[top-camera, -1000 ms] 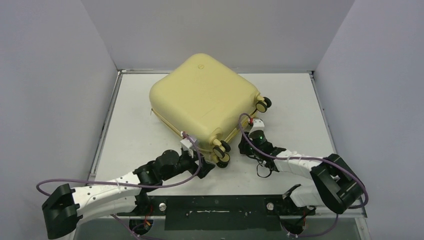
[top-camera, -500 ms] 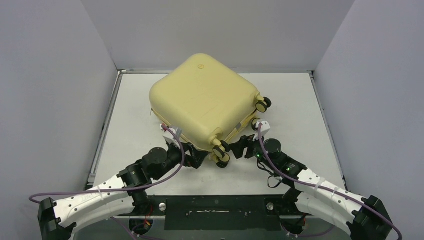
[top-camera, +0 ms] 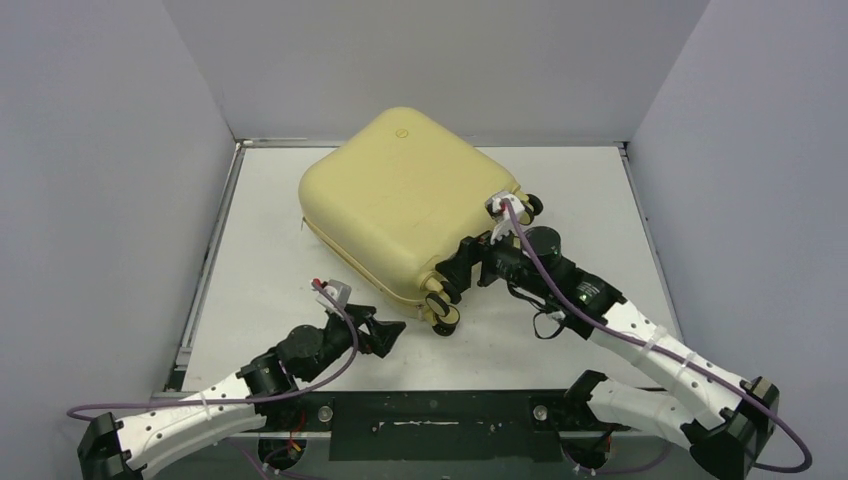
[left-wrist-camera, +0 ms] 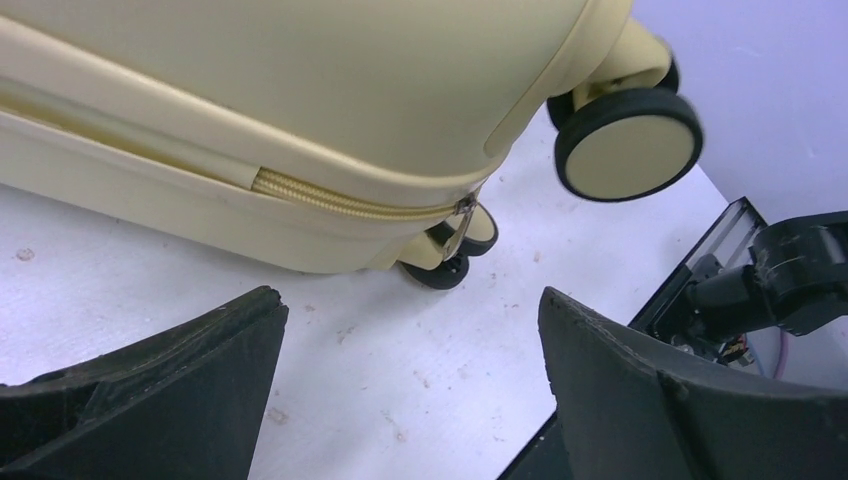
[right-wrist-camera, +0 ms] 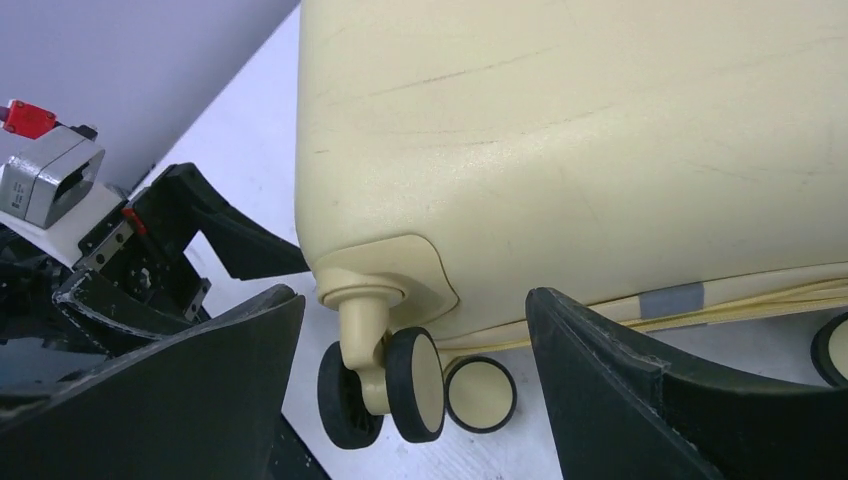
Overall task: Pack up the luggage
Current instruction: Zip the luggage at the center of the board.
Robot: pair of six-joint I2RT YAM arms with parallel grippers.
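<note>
The luggage point(top-camera: 400, 200), a pale yellow hard-shell case, lies flat and shut in the middle of the table, wheels toward me. My left gripper point(top-camera: 385, 335) hovers open just short of its near corner wheels point(top-camera: 442, 310), with only bare table between the fingers. In the left wrist view the left gripper point(left-wrist-camera: 410, 300) faces the zipper pull point(left-wrist-camera: 462, 215) at the end of the seam on the luggage point(left-wrist-camera: 300, 90). My right gripper point(top-camera: 455, 268) stands open at the wheel end. In the right wrist view the right gripper point(right-wrist-camera: 412, 300) frames a double caster point(right-wrist-camera: 415, 385) under the luggage point(right-wrist-camera: 600, 130), touching nothing.
The white table point(top-camera: 280, 260) is boxed in by grey walls on the left, back and right. A black rail point(top-camera: 430, 410) runs along its near edge. A grey tape patch point(right-wrist-camera: 672, 298) sits on the suitcase seam. My left gripper's fingers point(right-wrist-camera: 200, 220) show in the right wrist view.
Both grippers opened. The left one backed away from the suitcase's near edge to the left. The right arm rose at the wheel end.
</note>
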